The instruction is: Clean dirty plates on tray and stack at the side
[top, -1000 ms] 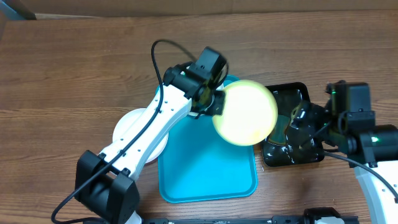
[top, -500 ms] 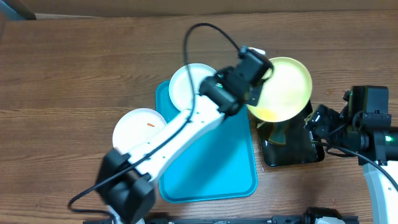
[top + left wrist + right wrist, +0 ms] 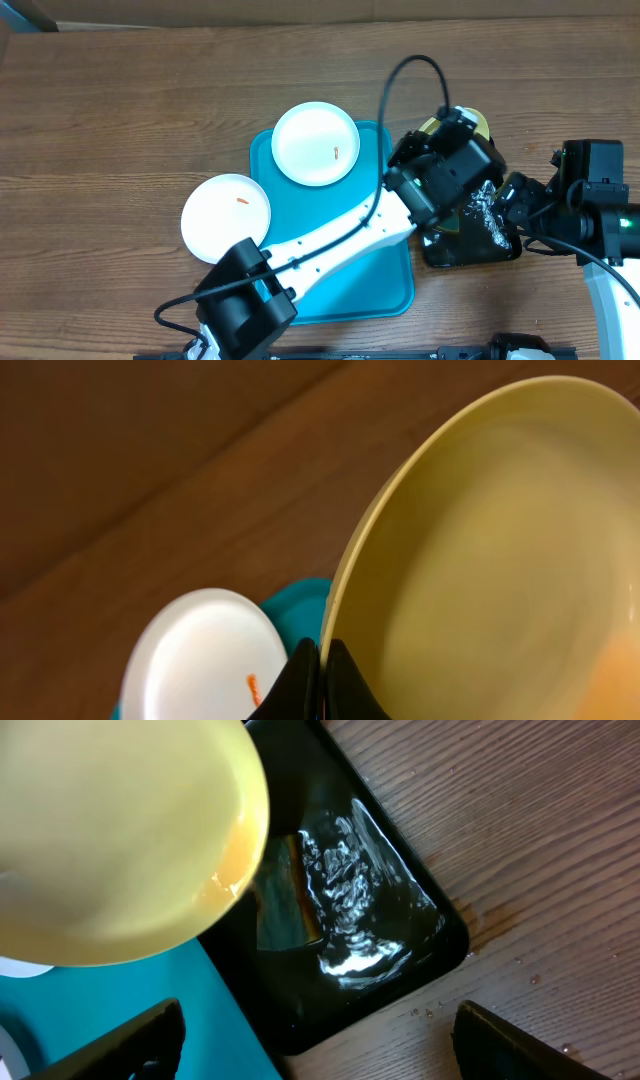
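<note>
My left gripper point(image 3: 325, 660) is shut on the rim of the pale yellow-green plate point(image 3: 480, 550) and holds it tilted over the black tray point(image 3: 470, 240). From overhead my left gripper point(image 3: 458, 128) and arm hide most of that plate point(image 3: 478, 122). It also shows in the right wrist view point(image 3: 110, 830). One white plate point(image 3: 316, 143) with an orange speck lies on the far end of the turquoise tray point(image 3: 340, 290). Another white plate point(image 3: 226, 204) lies on the table left of the tray. My right gripper point(image 3: 330, 1055) is open and empty at the black tray's near right edge.
The glossy black tray point(image 3: 350, 920) holds rippling water and a dark object. It stands right beside the turquoise tray point(image 3: 130, 1010). Water drops lie on the wood by its corner. My right arm point(image 3: 590, 210) stands at the table's right edge.
My left arm has swung the yellow-green plate rightward from above the turquoise tray to above the black tray, uncovering the white plate on the tray. My right gripper has barely moved.
</note>
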You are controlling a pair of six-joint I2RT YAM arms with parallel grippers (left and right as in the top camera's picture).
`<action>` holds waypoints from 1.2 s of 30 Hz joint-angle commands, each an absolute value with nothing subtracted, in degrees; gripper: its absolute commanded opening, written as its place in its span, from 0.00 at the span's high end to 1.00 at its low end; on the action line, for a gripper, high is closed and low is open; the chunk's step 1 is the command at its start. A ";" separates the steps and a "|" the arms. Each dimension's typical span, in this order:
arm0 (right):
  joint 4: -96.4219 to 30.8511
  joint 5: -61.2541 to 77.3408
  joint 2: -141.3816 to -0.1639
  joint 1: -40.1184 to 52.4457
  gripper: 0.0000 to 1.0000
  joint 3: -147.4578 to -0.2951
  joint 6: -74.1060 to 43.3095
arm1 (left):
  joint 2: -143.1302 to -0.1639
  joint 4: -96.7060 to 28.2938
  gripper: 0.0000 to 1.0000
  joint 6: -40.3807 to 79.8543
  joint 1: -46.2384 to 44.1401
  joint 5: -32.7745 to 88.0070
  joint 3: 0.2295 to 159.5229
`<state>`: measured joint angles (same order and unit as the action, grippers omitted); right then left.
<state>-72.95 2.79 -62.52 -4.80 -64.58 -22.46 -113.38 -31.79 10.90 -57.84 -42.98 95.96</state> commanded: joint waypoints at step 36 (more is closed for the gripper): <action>-72.53 18.06 -63.40 -47.40 0.00 -65.23 -22.68 | -112.71 -25.39 0.96 -2.33 -62.98 -58.37 97.36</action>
